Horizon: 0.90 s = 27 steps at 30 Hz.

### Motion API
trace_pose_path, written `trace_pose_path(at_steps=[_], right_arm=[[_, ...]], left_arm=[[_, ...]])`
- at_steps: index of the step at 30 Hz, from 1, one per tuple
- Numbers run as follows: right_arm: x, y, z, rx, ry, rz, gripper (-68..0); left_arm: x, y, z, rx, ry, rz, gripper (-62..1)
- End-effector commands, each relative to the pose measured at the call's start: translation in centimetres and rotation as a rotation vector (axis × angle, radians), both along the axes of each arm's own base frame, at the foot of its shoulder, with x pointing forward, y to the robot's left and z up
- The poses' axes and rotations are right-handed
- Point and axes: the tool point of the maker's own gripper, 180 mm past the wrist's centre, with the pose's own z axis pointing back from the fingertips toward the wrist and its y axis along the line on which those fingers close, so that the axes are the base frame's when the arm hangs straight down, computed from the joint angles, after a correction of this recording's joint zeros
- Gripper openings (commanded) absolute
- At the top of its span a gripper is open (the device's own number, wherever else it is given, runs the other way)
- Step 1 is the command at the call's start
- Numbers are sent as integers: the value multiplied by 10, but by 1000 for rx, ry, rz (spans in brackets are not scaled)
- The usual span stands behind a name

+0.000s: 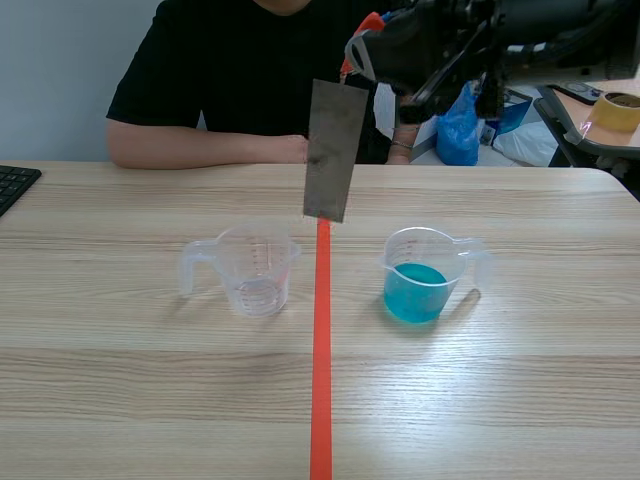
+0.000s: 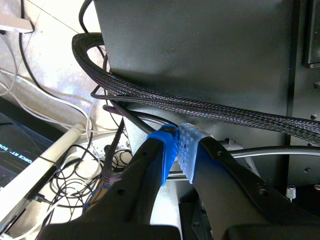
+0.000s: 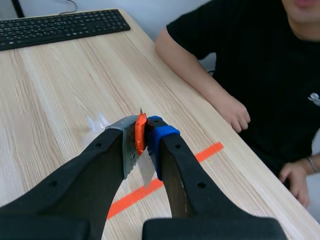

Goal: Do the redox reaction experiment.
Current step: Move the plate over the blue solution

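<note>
A grey metal strip with an orange-taped top end hangs upright in the air over the tape line, between and behind the two cups. My right gripper, on the raised arm across the top, is shut on that orange end. On the table stand an empty clear measuring cup to the left of the line and a clear cup of blue liquid to the right. My left gripper is shut on nothing, off the table, facing cables and a black cabinet.
A person in a black shirt sits across the table with a forearm resting on its far edge and a hand near the line. A black keyboard lies at the far left. A tape roll and a blue bag lie behind.
</note>
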Motion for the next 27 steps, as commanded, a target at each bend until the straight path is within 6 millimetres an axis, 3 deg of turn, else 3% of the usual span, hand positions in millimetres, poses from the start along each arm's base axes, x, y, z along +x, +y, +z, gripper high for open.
trace_pose_path(at_steps=[1,15,27], right_arm=[[4,-8,13,4,-25,-17,-669],[8,-75,12,-79,25,-138,-669],[1,-84,1,-86,50,-145,-669]], left_arm=[[7,1,1,0,-18,2,-567],[7,1,1,0,-18,2,-567],[7,1,1,-1,-18,2,-567]])
